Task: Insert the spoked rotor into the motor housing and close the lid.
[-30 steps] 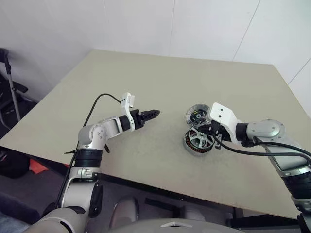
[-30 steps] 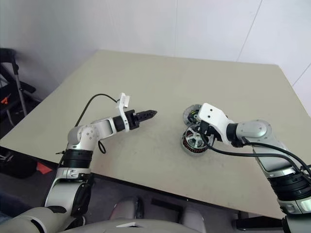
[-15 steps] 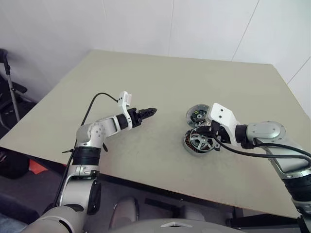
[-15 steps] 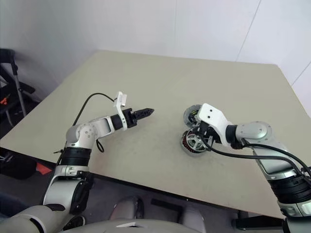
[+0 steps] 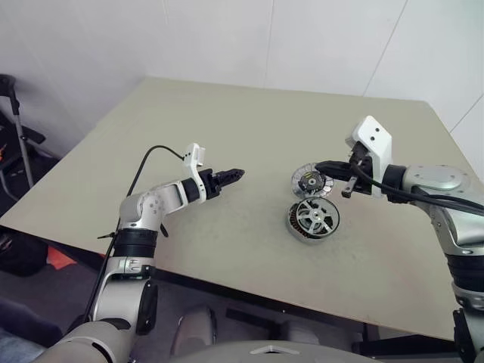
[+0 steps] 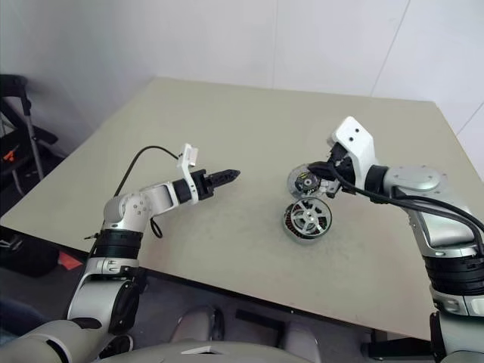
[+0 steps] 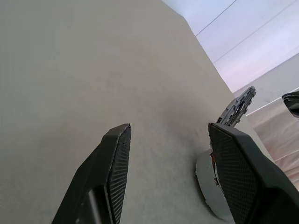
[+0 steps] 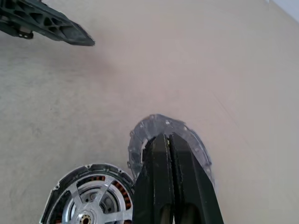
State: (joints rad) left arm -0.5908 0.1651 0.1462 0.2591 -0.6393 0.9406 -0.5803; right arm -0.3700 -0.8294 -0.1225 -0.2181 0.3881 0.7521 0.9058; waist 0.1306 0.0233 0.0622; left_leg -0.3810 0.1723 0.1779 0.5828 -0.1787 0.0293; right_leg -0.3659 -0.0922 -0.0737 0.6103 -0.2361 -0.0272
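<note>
The motor housing sits on the table right of centre, copper windings showing inside its rim. The spoked rotor lies seated inside it, silver spokes facing up. The lid is open, leaning at the housing's far edge, dark centre with a green-yellow mark showing. My right gripper hovers over the lid, shut with nothing between its fingers. My left gripper hangs above the table to the left of the housing, open and empty, pointing toward it, its fingers well apart.
The beige table stretches wide around the parts, with a white wall behind it. Its near edge runs below my arms. A dark stand is on the floor past the table's left side.
My right gripper has lifted off the housing and moved up and back, over the lid. The rotor stays in the housing. The left arm has not moved.
</note>
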